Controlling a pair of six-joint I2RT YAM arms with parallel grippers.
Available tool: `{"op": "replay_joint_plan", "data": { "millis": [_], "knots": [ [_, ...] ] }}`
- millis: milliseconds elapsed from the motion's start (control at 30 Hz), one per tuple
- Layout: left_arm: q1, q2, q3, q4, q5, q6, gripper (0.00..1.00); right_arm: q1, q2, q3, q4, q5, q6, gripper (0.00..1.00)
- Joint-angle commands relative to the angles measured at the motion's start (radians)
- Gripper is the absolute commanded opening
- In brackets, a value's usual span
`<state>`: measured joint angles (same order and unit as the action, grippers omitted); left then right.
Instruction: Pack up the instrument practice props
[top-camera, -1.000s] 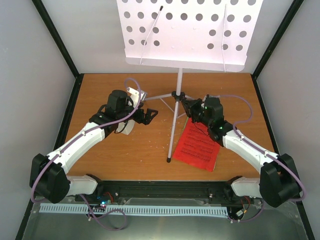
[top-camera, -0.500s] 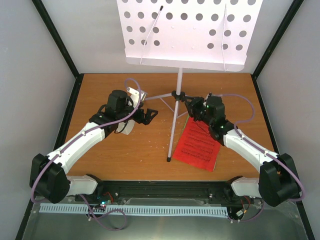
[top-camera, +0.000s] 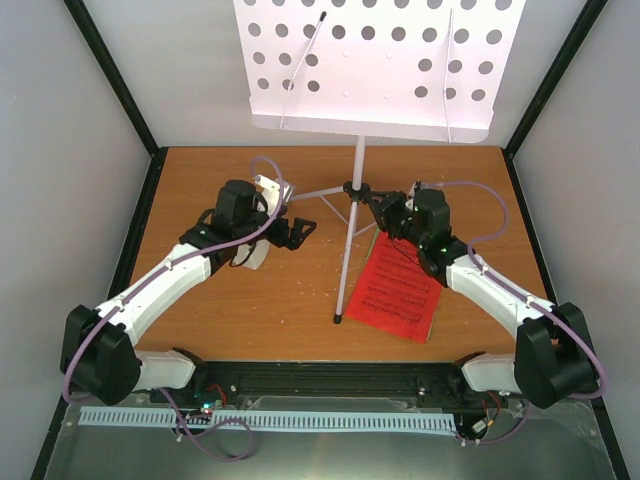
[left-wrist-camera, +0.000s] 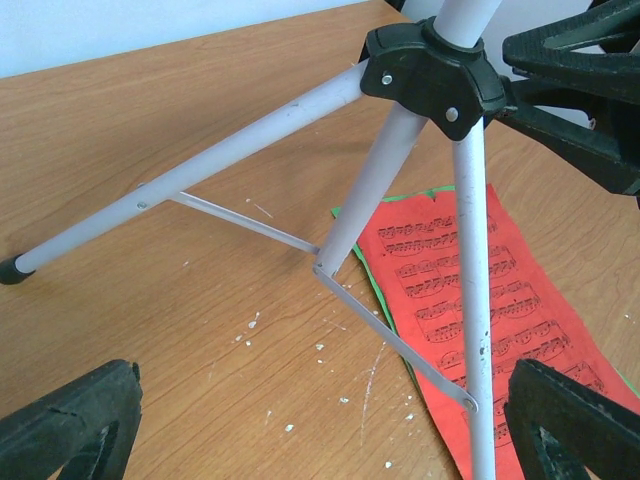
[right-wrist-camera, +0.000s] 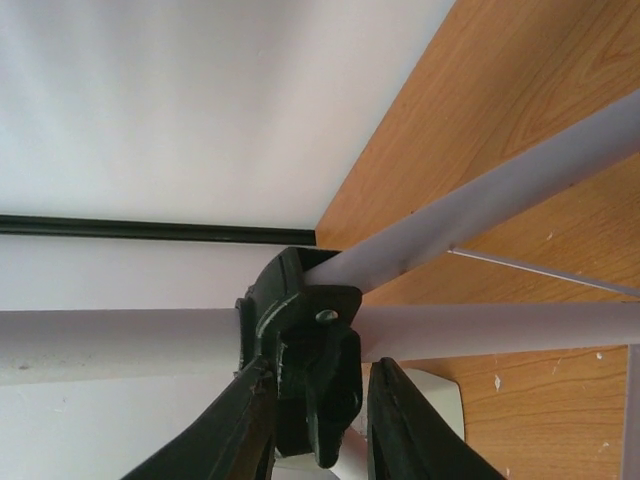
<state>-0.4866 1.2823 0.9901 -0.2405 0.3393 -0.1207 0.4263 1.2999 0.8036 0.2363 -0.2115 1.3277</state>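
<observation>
The white perforated music stand (top-camera: 370, 60) rises on a silver pole from a black tripod hub (top-camera: 352, 188) at the table's back middle. The red page (top-camera: 400, 290) lies flat to the right of the front leg, with a green page edge (left-wrist-camera: 372, 290) showing under it. My right gripper (top-camera: 385, 212) is open, its fingers on either side of the hub (right-wrist-camera: 300, 330), the left one touching it. My left gripper (top-camera: 297, 230) is open and empty, left of the tripod and well above the table (left-wrist-camera: 320, 440). A white body, probably the metronome (top-camera: 255, 255), is mostly hidden under my left arm.
The tripod's silver legs (left-wrist-camera: 200, 170) and thin braces (left-wrist-camera: 390, 340) spread across the wooden table (top-camera: 250, 310). Grey walls with black corner posts enclose the table on three sides. White specks dot the wood near the front leg (top-camera: 342, 290).
My right gripper has moved a little left and back, staying at the tripod hub. My left arm has hardly moved.
</observation>
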Motion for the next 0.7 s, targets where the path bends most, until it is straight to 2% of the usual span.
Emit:
{"op": "replay_joint_plan", "data": {
  "millis": [0,200,400,567,667],
  "knots": [
    [0.000,0.008,0.004,0.008,-0.007,0.019,0.99,0.000,0.026,0.005,0.027,-0.032,-0.016,0.27],
    [0.000,0.010,0.004,0.007,-0.009,0.020,0.99,-0.001,0.035,0.000,0.050,-0.032,-0.042,0.18],
    [0.001,0.012,0.004,0.006,-0.010,0.020,0.99,0.000,0.013,-0.045,0.066,0.047,-0.135,0.07],
    [0.000,0.017,0.005,0.007,-0.005,0.021,0.99,0.000,0.005,-0.111,0.175,0.107,-0.327,0.03],
    [0.000,0.018,0.004,0.006,-0.006,0.021,0.99,-0.001,0.011,-0.134,0.243,0.127,-0.557,0.03]
  ]
}}
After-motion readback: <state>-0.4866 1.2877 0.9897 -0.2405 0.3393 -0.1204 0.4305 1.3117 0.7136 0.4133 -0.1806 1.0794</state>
